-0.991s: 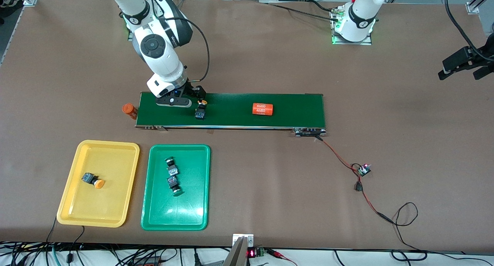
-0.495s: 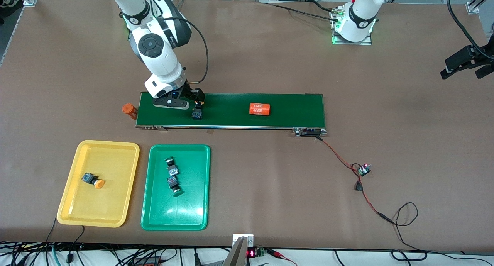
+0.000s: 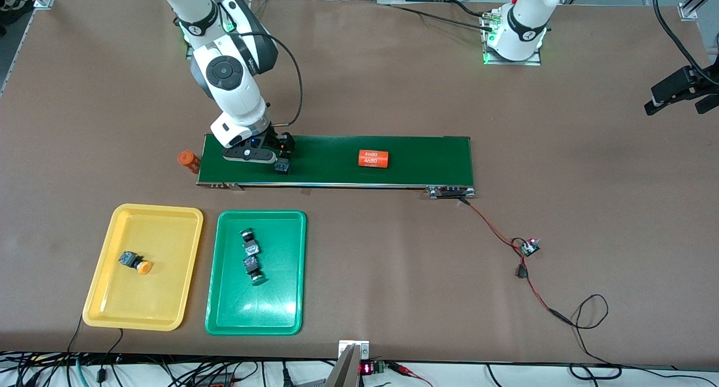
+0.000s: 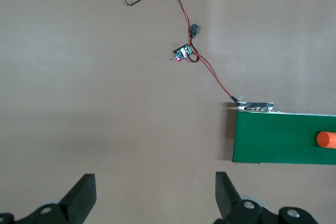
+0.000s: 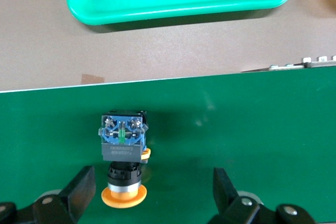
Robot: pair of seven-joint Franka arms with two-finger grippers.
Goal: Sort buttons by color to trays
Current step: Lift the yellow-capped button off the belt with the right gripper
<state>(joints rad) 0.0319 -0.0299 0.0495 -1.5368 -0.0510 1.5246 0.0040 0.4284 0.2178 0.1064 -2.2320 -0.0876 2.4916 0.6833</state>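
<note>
Right gripper (image 5: pixel 149 195): fingers spread wide, empty, low over the conveyor belt (image 3: pixel 393 176) at the right arm's end, straddling a yellow-orange button (image 5: pixel 124 163) that lies on its side on the belt between the fingers, cap toward the wrist; neither finger touches it. Step in hand, by judgement: the pick of the last unsorted button; the next move calls for a descent, a squeeze on the black body, then a carry to the yellow tray (image 3: pixel 107 311). Yellow tray: one yellow-orange button (image 3: pixel 136 262) inside. Green tray (image 3: pixel 222 325), just beside it toward the left arm's end: two green buttons (image 3: pixel 252 256), end to end. Both trays lie nearer the front camera than the belt. Orange cylinder (image 3: pixel 373 159) marked "4680": on the belt, mid-length; a second orange cylinder (image 3: pixel 189 161) stands on the table off the belt's end. Left gripper (image 4: pixel 153 195): fingers spread, empty, waiting high over bare table at the left arm's end. Surface: brown table (image 3: pixel 590 151); red-and-black wires (image 3: pixel 505 238) run from the belt to a small circuit board (image 3: pixel 529 246).
</note>
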